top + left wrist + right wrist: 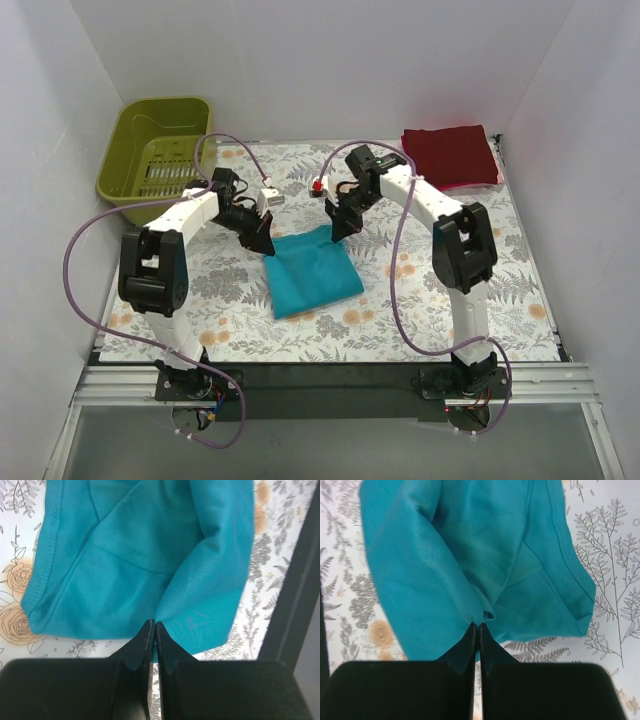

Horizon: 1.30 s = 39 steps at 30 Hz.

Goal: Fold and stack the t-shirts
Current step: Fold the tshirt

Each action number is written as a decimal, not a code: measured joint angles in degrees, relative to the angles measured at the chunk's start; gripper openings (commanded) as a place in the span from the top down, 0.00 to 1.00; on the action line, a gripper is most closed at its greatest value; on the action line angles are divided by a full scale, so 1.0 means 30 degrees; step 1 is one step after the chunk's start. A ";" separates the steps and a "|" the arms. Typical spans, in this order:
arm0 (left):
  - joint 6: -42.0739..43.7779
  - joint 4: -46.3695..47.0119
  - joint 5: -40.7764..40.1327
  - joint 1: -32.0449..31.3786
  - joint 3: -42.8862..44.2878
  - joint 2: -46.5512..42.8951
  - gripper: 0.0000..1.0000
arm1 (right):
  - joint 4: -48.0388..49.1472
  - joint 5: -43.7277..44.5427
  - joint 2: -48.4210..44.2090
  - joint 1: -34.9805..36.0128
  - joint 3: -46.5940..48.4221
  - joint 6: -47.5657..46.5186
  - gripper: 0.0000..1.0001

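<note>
A teal t-shirt [308, 270], folded into a rough rectangle, lies on the floral table cloth at the middle. My left gripper [266, 246] is shut on its far left corner; in the left wrist view the closed tips [153, 626] pinch a fold of the teal cloth [150, 555]. My right gripper [334, 233] is shut on its far right corner; in the right wrist view the closed tips [476, 627] pinch the teal cloth [485, 545]. A folded dark red t-shirt [449, 154] lies on a pink one [478, 182] at the back right.
An olive-green plastic basket [160, 150] stands at the back left. The floral table cloth [220, 280] covers the table, with white walls around it and a black bar [330, 375] along the near edge.
</note>
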 measured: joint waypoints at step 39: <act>-0.0459 0.2368 -0.0474 -0.5428 0.0073 0.1297 0.55 | -0.0765 -0.5523 0.1872 -0.2492 -0.1107 0.5100 0.85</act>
